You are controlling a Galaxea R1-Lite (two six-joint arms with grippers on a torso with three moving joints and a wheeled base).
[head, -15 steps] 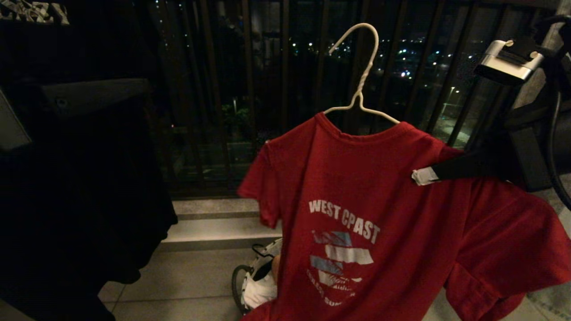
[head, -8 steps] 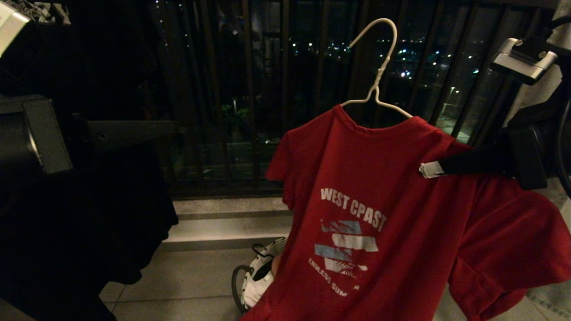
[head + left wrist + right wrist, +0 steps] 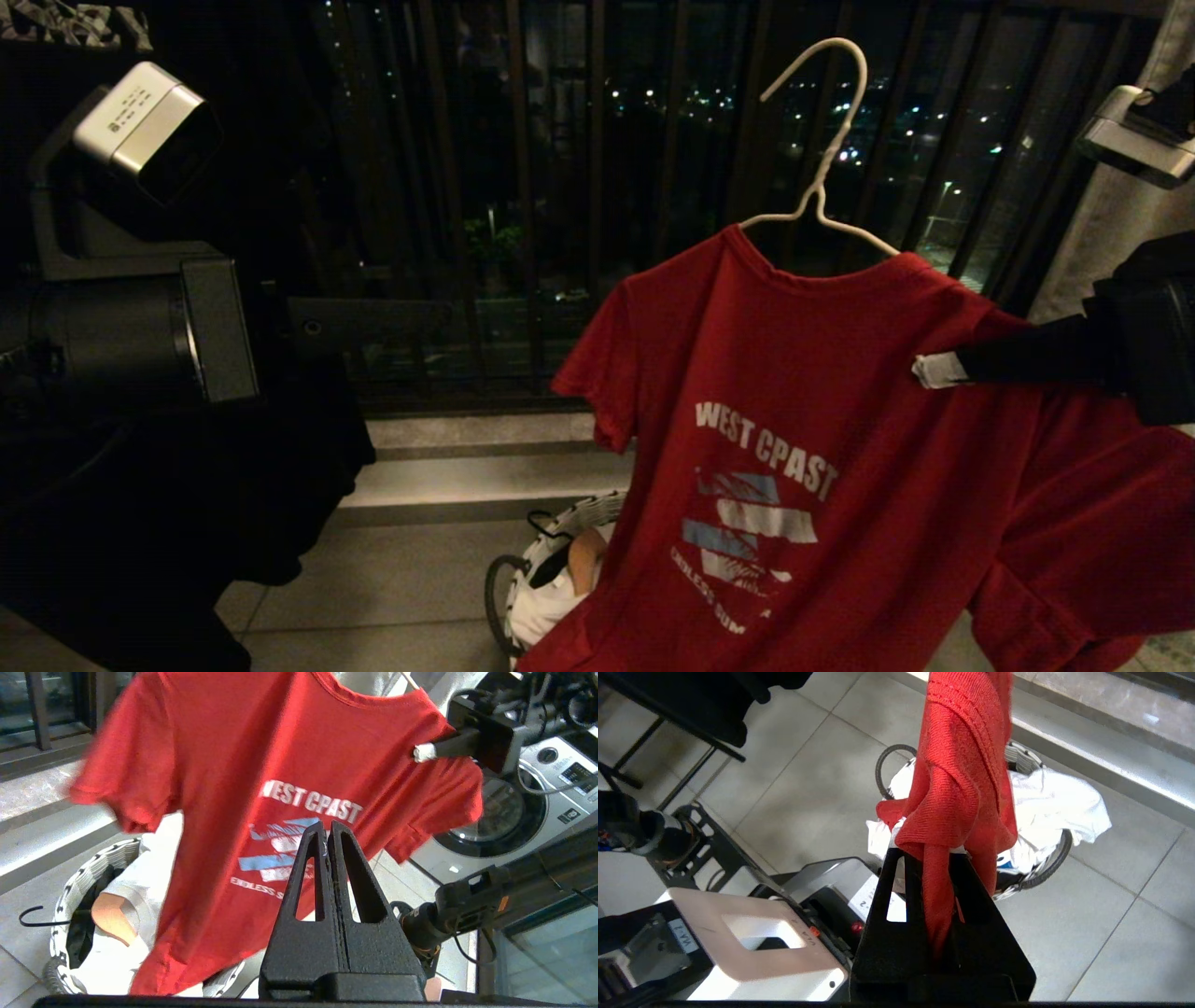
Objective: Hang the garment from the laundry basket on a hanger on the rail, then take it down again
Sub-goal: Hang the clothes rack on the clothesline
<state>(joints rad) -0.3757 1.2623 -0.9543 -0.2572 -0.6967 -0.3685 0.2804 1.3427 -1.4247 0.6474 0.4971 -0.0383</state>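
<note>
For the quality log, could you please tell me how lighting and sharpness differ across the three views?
Head view: dim, night lights behind; T-shirt readable, the left side nearly black. Left wrist view: bright, the shirt's sleeve edge slightly blurred. Right wrist view: bright, floor sharp, basket clear.

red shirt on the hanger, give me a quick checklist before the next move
1. Right pincer shut on the red shirt at its shoulder: ok.
2. White wire hanger inside the collar, both arms under the shoulders: ok.
3. Hanger hook free of the rail: ok; it hangs on nothing, and no rail is in view.
4. Left pincer shut and empty, short of the shirt: ok.
5. Laundry basket below, beneath the hem: ok.
6. Whether the right pincer also grips the hanger wire: cannot tell.
</note>
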